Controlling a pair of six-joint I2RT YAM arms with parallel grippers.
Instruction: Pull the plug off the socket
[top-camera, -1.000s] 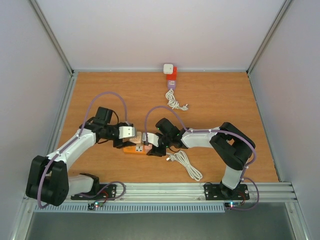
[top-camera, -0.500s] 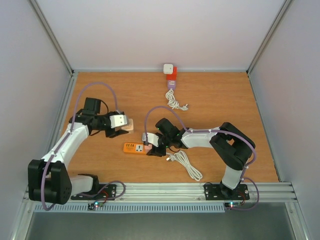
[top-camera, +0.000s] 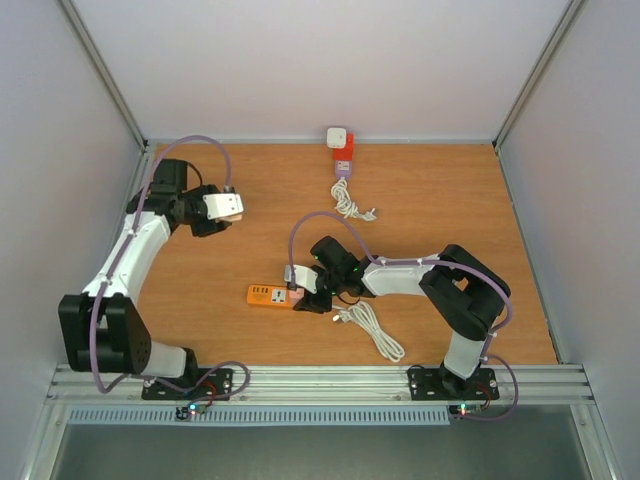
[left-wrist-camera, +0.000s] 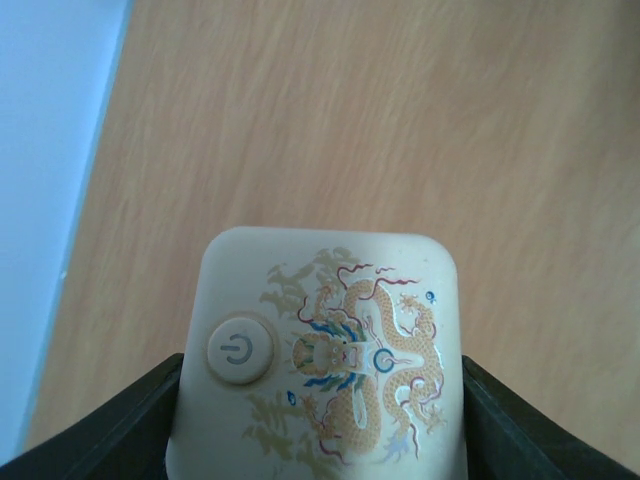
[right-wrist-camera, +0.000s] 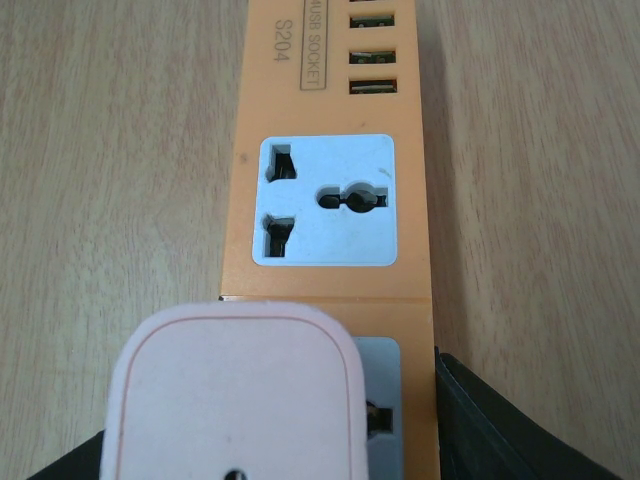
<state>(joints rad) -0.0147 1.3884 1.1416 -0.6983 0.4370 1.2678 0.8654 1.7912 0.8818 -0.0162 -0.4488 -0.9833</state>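
Left arm is up at the far left of the table (top-camera: 450, 200), and the left gripper (top-camera: 226, 207) has the cream plug (left-wrist-camera: 320, 360) clamped between its 2 black fingers (left-wrist-camera: 100, 430), one on each side. The left wrist view shows its face clearly: a round power button on the left and a dragon print in gold, red and blue. The plug is off the socket, held above bare wood and well apart from the orange socket strip (top-camera: 265, 295). That strip lies flat near the middle of the table, a little toward the near side. The right gripper (top-camera: 300, 297) is down at its right end with its jaws closed on the strip. In the right wrist view, 1 dark finger (right-wrist-camera: 500, 420) sits right against the strip's orange edge, while the other is mostly hidden under a pink plug (right-wrist-camera: 235, 400) sitting on that end. Just beyond the pink plug, the white universal outlet (right-wrist-camera: 325, 200) stands empty, with 4 USB slots (right-wrist-camera: 372, 52) past it. A coiled white cable (top-camera: 375, 330) lies near the right arm, and a red socket block (top-camera: 343, 150) with its own white cord (top-camera: 350, 205) sits at the far edge.
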